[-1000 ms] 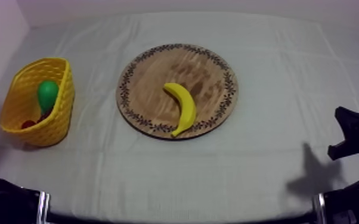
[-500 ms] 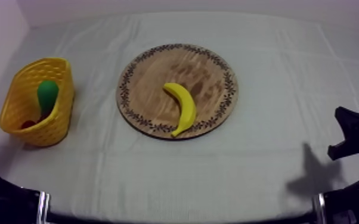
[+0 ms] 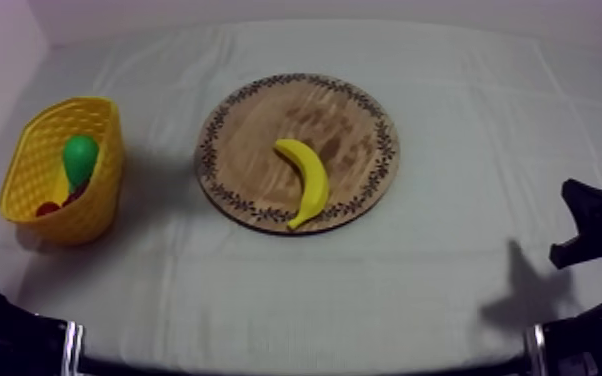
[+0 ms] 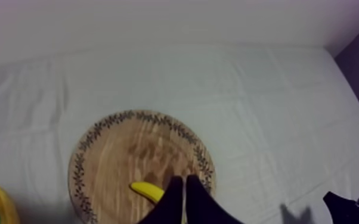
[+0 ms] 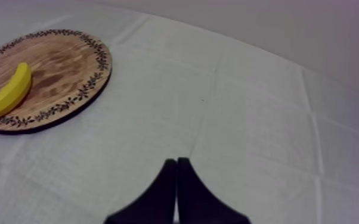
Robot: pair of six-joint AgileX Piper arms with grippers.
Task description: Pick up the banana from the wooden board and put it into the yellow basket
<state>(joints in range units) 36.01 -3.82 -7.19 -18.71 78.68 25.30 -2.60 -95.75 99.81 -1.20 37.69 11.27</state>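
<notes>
The yellow basket point(image 3: 105, 188) stands on the grey-white cloth point(image 3: 445, 270) at my left side, well apart from the round wooden board point(image 3: 340, 115) in the middle of the table. Inside the basket I see a green pear point(image 3: 80, 157) leaning against the wall nearest the board. A small red fruit point(image 3: 47, 208) lies low at the bottom. Something dark lies under the pear, but I cannot tell what it is. The banana point(image 3: 306, 178) lies on the board, curved, with one end near the centre and the other tip reaching the patterned rim on the side nearest me. Nothing else lies on the board. My left gripper point(image 4: 185, 179) has its two black fingers pressed together into a narrow wedge with nothing between them. From its wrist camera the wedge points at the right half of the board, the banana's end shows just beside it, and a corner of the basket shows off to the side of the board. My right gripper point(image 5: 176, 161) is likewise closed on nothing, over bare cloth, with the board and banana well apart from it. My right arm point(image 3: 593, 228) sits low at its edge of the table.
</notes>
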